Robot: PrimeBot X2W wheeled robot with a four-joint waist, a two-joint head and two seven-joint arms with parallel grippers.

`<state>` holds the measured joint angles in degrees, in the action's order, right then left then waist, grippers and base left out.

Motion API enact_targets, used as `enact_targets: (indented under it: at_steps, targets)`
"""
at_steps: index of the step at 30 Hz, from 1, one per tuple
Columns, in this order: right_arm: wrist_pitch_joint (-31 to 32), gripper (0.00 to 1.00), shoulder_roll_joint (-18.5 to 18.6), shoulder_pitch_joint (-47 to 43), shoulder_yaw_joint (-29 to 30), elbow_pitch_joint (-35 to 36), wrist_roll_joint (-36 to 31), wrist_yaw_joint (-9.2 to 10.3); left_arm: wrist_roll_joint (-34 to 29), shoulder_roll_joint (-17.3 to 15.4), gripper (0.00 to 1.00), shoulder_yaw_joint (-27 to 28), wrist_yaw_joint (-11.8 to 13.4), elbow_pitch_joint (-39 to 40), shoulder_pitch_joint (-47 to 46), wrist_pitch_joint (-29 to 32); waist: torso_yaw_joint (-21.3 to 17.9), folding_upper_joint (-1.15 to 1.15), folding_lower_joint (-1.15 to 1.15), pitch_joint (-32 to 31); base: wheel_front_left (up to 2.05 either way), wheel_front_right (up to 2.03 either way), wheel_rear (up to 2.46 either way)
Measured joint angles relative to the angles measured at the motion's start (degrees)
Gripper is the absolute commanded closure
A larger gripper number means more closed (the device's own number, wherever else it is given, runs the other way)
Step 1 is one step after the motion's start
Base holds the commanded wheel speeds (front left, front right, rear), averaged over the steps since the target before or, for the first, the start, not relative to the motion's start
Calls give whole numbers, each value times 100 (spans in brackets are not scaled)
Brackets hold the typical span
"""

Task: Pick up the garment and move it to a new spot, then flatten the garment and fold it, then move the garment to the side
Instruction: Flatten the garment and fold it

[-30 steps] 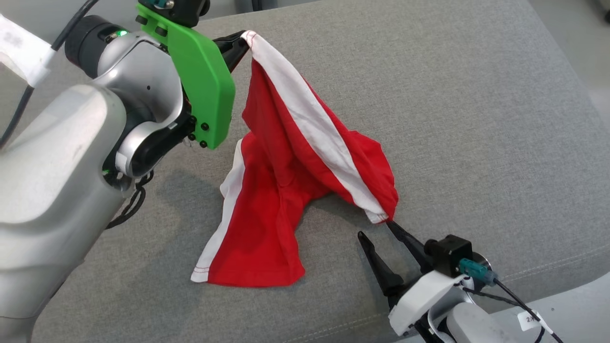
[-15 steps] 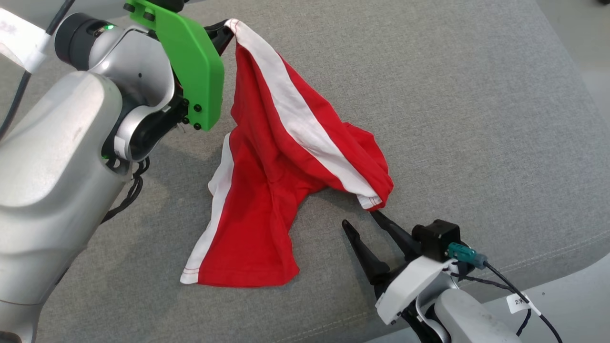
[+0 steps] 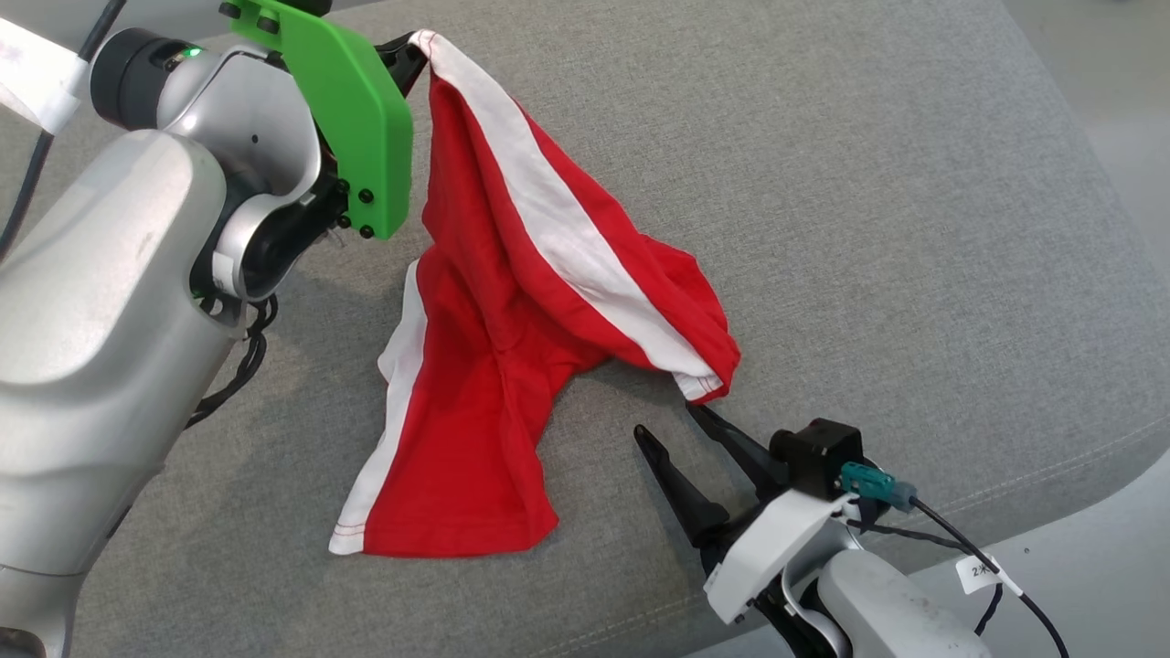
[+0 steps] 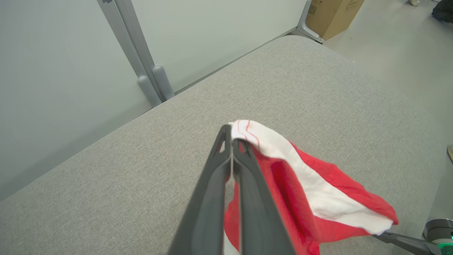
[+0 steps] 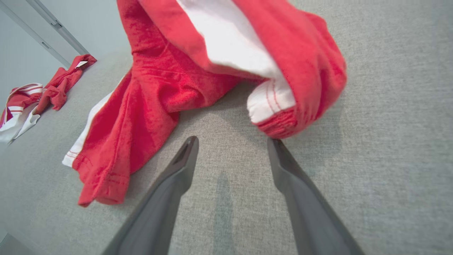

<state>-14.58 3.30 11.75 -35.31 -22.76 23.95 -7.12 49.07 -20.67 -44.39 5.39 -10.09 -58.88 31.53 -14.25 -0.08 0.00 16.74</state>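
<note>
A red garment (image 3: pixel 512 302) with broad white side stripes lies partly lifted on a wide gray fabric cushion (image 3: pixel 914 228). The left gripper (image 3: pixel 409 57) is at the upper left of the head view, behind a bright green bracket (image 3: pixel 352 119). Its two dark fingers are pressed together on a white, red-stitched hem corner of the garment, holding that corner up off the cushion. From the pinched corner the cloth slants down toward the lower right and ends in a bunched fold with another white hem. The rest of the garment spreads down and to the left, with one leg lying flat on the cushion.

The right gripper (image 3: pixel 667 419) sits low at the lower right, its fingers spread wide apart and holding nothing. Its tips point at the bunched fold. One fingertip ends just beside the red hem, and it is not possible to tell whether it touches. Bare gray cushion shows between the two fingers.

In the right wrist view, more red and white clothes (image 5: pixel 32 99) lie heaped near the cushion's far edge, well apart from the garment. In the left wrist view, a pale wall with a gray metal post (image 4: pixel 141 60) stands behind the cushion. A cardboard box (image 4: pixel 332 14) stands on the floor past its far corner.
</note>
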Motion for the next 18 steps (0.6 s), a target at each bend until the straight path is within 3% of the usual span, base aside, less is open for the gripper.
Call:
enact_targets:
  at_steps: [18]
  targets:
    - [0, 0, 0, 225, 209, 123, 83, 16, -1, 159, 100, -19, -8, -214, -104, -86, 69, 0, 0, -8, 0, 0, 0]
